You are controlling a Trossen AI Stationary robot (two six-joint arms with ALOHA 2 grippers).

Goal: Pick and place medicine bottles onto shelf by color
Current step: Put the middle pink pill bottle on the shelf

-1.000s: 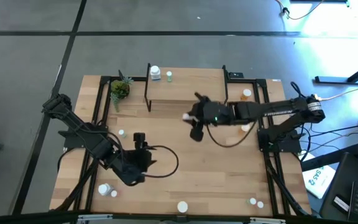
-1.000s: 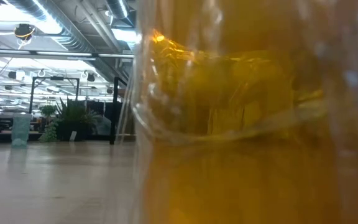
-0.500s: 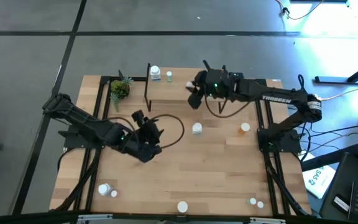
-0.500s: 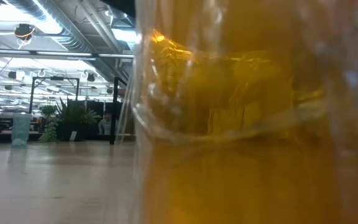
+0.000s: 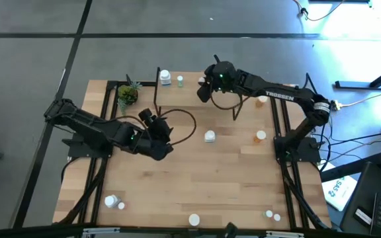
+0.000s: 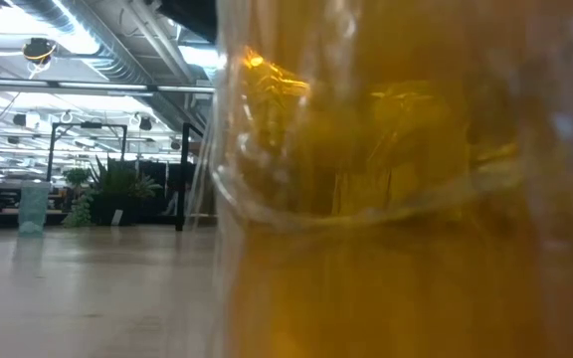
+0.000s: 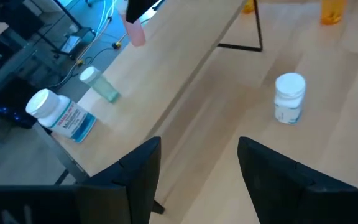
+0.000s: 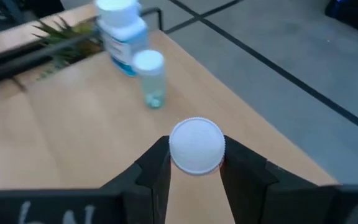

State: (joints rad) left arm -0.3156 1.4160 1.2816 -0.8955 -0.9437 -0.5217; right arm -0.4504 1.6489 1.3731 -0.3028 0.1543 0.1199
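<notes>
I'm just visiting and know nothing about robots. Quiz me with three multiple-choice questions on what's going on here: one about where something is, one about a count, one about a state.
1. Where is the right gripper?
A. Over the shelf
B. Beside the potted plant
C. At the table's near edge

2. How many bottles already stand on the shelf, apart from the one being carried?
A. None
B. Two
C. Five

3. What are the right gripper's fingers doing?
A. Standing wide open and empty
B. Closed on a white-capped bottle
C. Pinching a leaf

Answers:
1 A: the high view shows the right arm reaching out over the shelf's plank.
2 B: a white bottle and a pale green bottle stand on it together.
3 B: the right wrist view shows the white cap squeezed between both fingers.
</notes>
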